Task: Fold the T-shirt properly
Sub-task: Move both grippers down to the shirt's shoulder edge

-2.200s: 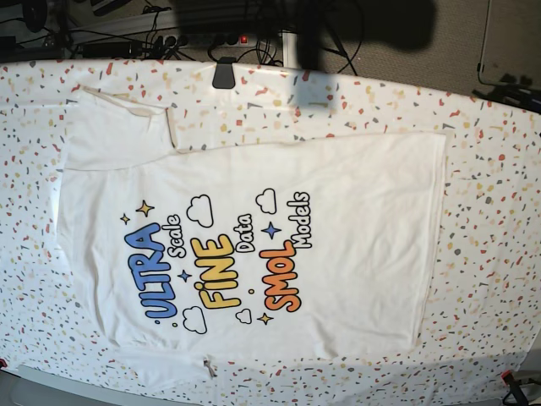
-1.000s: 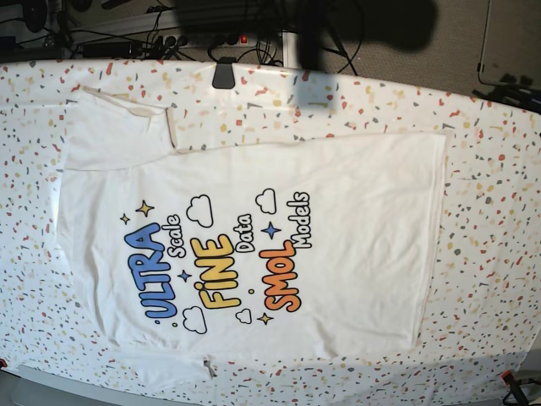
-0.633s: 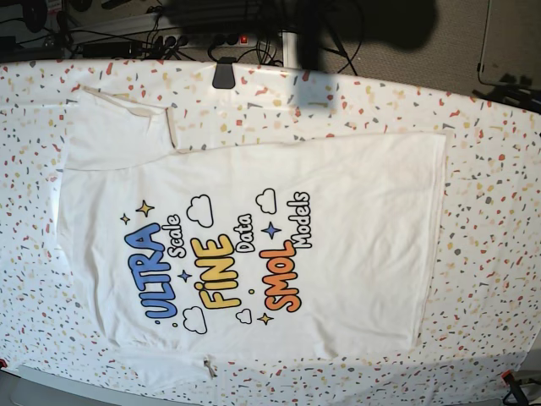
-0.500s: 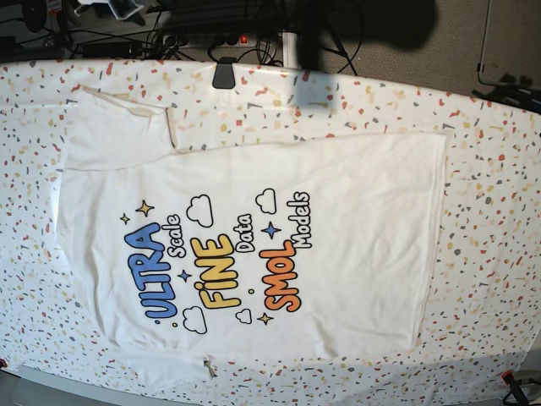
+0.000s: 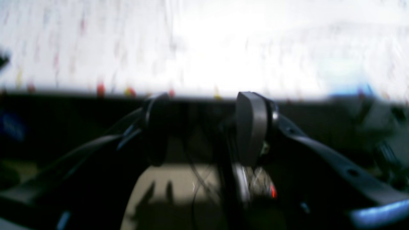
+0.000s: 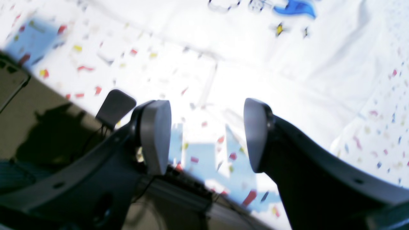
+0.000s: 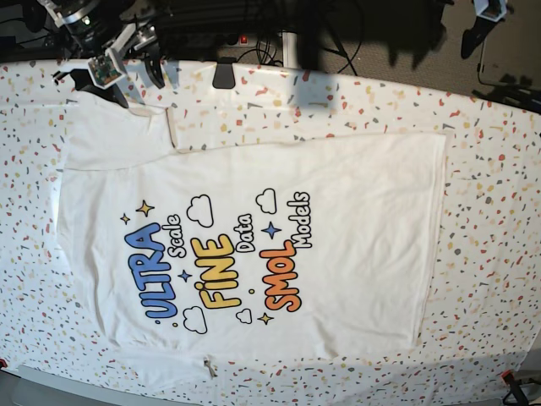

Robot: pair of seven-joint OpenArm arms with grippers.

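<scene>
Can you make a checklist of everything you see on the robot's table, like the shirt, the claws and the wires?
Surface: white speckled table cover, flat.
Job's things: T-shirt spread flat, print facing up, not yet folded.
Clutter: small dark clip-like object at the far table edge.
Grippers: right gripper open, empty, above the table edge by the shirt's far sleeve; left gripper open, empty, off the far edge, blurred.
Cables: dark cables behind the table.
Surroundings: dim floor and equipment; details unclear.
</scene>
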